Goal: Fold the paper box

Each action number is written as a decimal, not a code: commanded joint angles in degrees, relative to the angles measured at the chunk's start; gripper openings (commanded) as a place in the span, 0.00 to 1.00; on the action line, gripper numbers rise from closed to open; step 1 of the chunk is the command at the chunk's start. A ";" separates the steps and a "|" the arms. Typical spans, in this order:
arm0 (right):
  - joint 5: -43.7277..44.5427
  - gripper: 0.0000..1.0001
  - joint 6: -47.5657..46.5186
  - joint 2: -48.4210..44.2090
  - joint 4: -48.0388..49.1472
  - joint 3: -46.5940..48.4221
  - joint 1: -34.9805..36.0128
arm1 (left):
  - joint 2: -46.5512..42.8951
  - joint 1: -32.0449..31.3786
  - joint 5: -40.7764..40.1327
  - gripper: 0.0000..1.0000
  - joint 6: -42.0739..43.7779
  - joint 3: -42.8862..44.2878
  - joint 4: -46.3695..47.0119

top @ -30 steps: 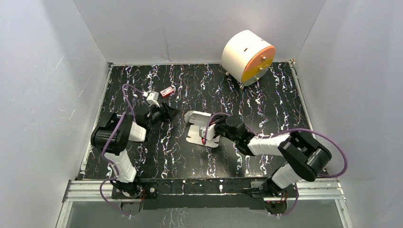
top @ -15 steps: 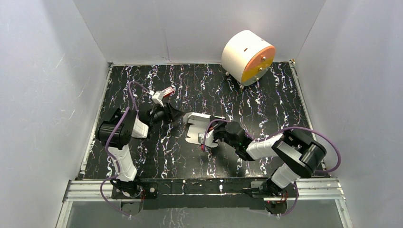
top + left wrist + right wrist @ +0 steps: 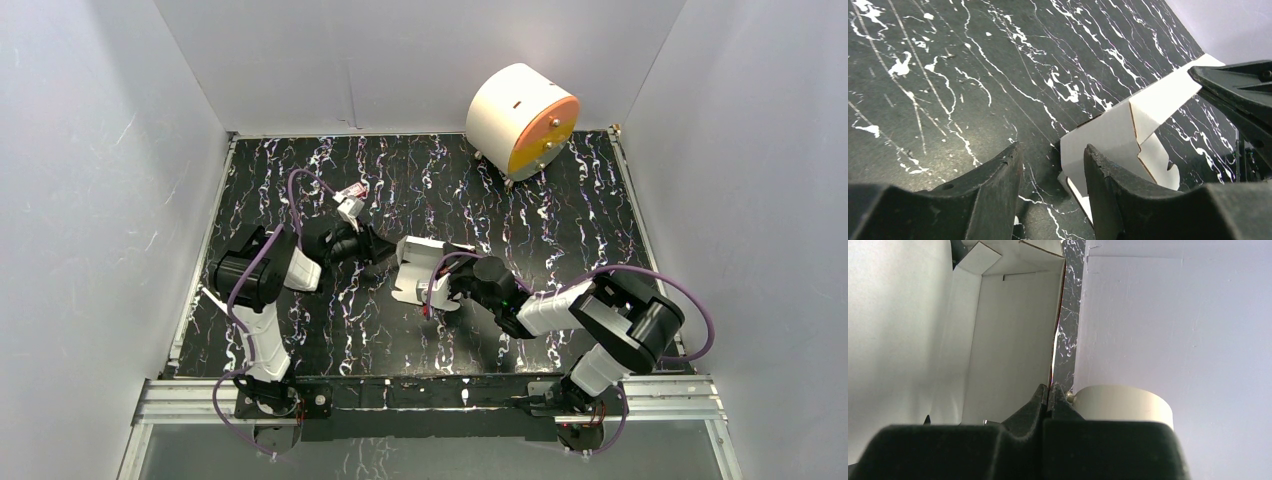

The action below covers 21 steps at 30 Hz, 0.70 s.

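L pincer [image 3: 1052, 150], jaws apart, had moved up beside paper box [image 3: 412, 268]. R pincer [image 3: 1050, 390] gripped its wall, so fold prob. next.

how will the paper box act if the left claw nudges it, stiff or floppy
Probably floppy: the paper box is thin card, so its raised flap would likely bend at the creases. It looks light and may slide on the table unless the right claw, pinching one wall, holds it.
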 commanded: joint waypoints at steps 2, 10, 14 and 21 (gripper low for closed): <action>0.93 0.00 -2.21 0.94 -0.29 -0.19 0.19 | -2.16 -1.72 4.91 0.45 3.13 -0.56 2.45; 0.42 0.00 -3.02 1.87 -0.87 -0.15 0.22 | -4.28 -3.25 1.69 0.45 5.93 -2.51 2.92; 0.38 0.00 -3.21 1.55 -1.63 -0.15 0.35 | -4.98 -3.92 -0.57 0.45 6.98 -3.62 4.38; 0.81 0.00 -4.74 2.26 -2.29 -0.06 0.86 | -4.94 -5.05 -3.42 0.45 7.78 -4.01 7.65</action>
